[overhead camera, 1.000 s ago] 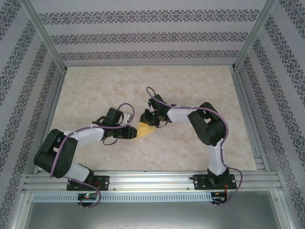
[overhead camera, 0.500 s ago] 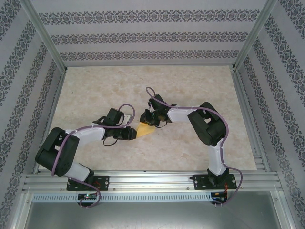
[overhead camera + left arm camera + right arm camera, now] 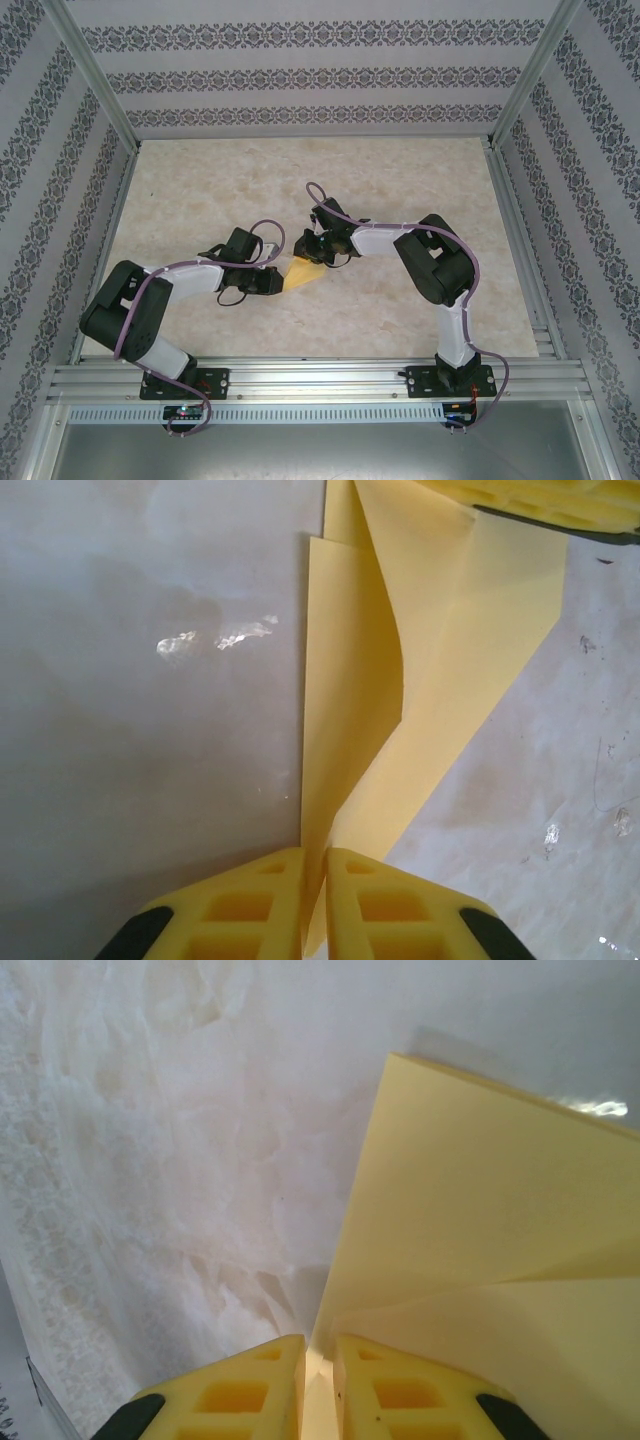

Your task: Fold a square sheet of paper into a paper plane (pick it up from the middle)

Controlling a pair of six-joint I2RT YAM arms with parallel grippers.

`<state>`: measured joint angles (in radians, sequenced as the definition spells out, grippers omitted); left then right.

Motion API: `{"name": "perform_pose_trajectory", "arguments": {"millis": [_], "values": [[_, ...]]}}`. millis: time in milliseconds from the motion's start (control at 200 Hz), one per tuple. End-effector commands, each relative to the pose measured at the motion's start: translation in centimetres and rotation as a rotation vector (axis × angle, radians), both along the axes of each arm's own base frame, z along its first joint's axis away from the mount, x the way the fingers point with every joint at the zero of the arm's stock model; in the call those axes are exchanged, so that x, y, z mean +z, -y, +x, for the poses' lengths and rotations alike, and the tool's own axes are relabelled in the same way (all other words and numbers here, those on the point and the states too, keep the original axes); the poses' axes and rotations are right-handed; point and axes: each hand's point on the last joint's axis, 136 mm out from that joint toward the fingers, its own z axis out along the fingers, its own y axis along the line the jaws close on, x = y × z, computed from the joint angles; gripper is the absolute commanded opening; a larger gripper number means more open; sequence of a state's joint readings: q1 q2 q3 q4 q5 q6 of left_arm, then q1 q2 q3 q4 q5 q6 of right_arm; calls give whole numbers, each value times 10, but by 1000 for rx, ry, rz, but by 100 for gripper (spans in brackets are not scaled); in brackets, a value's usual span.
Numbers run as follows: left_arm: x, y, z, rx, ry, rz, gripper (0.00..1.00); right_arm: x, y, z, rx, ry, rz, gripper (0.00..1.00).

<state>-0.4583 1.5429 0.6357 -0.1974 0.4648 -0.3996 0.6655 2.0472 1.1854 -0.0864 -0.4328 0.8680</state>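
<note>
left gripper [image 3: 315, 868] | clamps folded yellow paper [image 3: 450, 660]; right gripper [image 3: 319, 1348] | clamps its edge

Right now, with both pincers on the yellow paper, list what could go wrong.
1. The left pincer and right pincer both clamp the thin yellow folded sheet of paper at opposite ends; pulling apart could tear it.
2. The left pincer grips only a narrow end, so the sheet may slip out.
3. The upper flap bows upward, uncreased; pressing it now could set a crooked fold.
</note>
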Motion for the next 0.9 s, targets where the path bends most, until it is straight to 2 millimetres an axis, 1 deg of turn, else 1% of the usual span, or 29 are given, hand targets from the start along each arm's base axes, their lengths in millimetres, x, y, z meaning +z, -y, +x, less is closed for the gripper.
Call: {"name": "perform_pose_trajectory", "arguments": {"millis": [0, 90, 180, 240, 285, 325, 445, 530, 599, 674, 769, 814, 894], "values": [[-3, -3, -1, 14, -23, 20, 13, -49, 25, -24, 3, -89, -148, 18], [-6, -7, -4, 18, -40, 35, 10, -49, 26, -23, 1, -89, -158, 18], [-9, -11, -12, 23, -70, 55, 10, -52, 29, -24, 0, -92, -174, 18], [-10, -12, -16, 26, -85, 54, 13, -53, 30, -24, -3, -94, -183, 18], [-7, -12, -19, 28, -88, 42, 18, -54, 31, -25, -4, -95, -186, 18], [-2, -11, -20, 35, -84, 25, 24, -55, 31, -25, -2, -96, -187, 18], [19, -10, -17, 71, -49, -6, 31, -57, 32, -27, 3, -98, -194, 18], [36, -16, -9, 102, -1, 23, 33, -58, 32, -28, 5, -100, -195, 18], [50, -17, 0, 123, 37, 27, 33, -58, 32, -28, 5, -100, -196, 17], [63, -7, 10, 118, 58, -25, 26, -59, 32, -28, 5, -100, -197, 17], [72, 16, 20, 69, 44, -123, 19, -59, 33, -28, 1, -100, -196, 17], [72, 28, 23, 39, 26, -175, 17, -59, 32, -28, 1, -101, -195, 17], [67, 39, 30, 27, -2, -218, 15, -60, 32, -28, 3, -102, -196, 17]]}}
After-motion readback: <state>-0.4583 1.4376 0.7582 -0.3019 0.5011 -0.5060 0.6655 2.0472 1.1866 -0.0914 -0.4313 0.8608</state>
